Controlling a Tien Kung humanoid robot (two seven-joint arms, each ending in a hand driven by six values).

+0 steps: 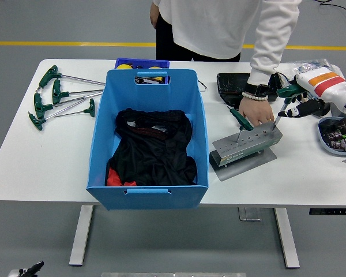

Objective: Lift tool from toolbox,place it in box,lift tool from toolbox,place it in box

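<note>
My right hand [303, 104] seems to grip a green-handled tool [286, 92] just above the grey tool block [246, 144], near the person's hand [255, 109]. Swinging toward the blue box [147, 86] could strike that hand.

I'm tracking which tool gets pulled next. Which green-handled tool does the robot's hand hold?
The one at the right end of the grey tool block, gripped by the right hand. The other block tool stands free; five more lie far left.
</note>
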